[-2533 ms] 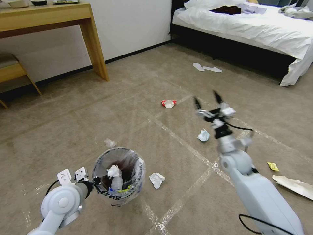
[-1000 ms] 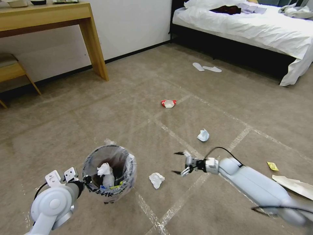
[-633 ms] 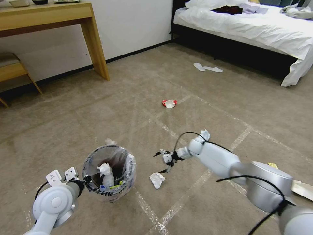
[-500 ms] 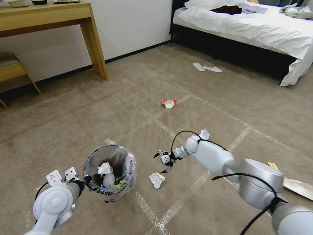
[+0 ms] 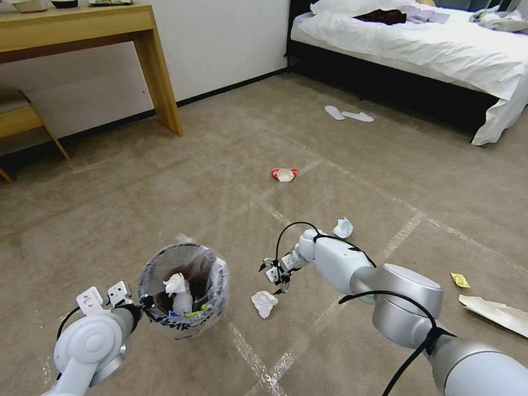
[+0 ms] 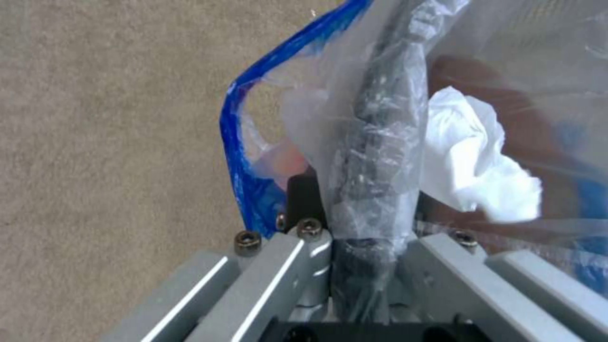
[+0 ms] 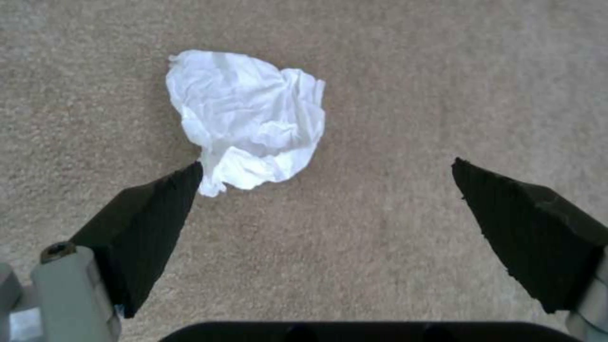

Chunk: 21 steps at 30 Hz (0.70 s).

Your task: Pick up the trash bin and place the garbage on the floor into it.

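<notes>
trash bin (image 5: 183, 291) with its crinkly clear liner sat upright, tissues already inside, crumpled white tissue (image 5: 264, 303) lay on the carpeted floor (image 5: 165, 187) just beside it, bluish paper wad (image 5: 343, 227) further off, crushed red-white bowl (image 5: 284, 174) well beyond, yellow wrapper (image 5: 460, 280) off to the right

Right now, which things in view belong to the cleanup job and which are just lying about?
Job:
- trash bin, rim held by left gripper
- white tissue under open right gripper
- bluish wad
- red-white bowl
- yellow wrapper

Lying about:
- slippers
- bed
- wooden desk
</notes>
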{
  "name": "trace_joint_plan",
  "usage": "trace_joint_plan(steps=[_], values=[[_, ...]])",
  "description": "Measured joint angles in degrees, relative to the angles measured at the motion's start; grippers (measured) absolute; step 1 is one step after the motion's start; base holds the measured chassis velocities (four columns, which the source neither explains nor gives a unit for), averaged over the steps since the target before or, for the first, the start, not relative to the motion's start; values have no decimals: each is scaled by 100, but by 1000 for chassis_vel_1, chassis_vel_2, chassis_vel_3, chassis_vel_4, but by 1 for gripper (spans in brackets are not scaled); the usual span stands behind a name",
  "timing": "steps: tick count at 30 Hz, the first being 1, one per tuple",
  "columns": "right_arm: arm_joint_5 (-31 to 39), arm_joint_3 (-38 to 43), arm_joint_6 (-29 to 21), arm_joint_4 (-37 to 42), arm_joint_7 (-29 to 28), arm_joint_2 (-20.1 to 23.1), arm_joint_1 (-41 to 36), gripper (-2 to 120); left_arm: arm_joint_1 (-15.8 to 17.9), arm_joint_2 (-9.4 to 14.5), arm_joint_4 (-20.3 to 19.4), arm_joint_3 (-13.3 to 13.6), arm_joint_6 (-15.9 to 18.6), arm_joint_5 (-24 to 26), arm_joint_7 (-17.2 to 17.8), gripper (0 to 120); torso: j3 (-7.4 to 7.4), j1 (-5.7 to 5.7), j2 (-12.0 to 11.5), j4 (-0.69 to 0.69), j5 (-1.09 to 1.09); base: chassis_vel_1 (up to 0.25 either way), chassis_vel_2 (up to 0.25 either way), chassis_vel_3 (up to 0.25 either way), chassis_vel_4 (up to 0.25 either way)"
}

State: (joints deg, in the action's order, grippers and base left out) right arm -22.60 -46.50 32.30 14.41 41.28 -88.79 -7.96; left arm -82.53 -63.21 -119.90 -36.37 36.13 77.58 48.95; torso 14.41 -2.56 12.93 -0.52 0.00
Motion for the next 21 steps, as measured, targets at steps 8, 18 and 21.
trace_joint_plan(steps=[8, 18, 21], values=[[-118, -211, -271, -304, -219, -342, -156, 100, -33, 81, -52, -100, -22, 35, -4, 1, 0, 0, 0, 3, 1, 0, 0, 0, 0], [-62, -379, -951, -589, -501, -351, -316, 100, -121, 38, -147, -139, -32, 19, -17, 1, 0, 0, 0, 0, 1, 0, 0, 0, 0], [-33, -399, -1011, -602, -533, -347, -359, 100, -96, 30, -150, -125, -36, 15, -18, 1, 0, 0, 0, 1, 1, 0, 0, 0, 0]])
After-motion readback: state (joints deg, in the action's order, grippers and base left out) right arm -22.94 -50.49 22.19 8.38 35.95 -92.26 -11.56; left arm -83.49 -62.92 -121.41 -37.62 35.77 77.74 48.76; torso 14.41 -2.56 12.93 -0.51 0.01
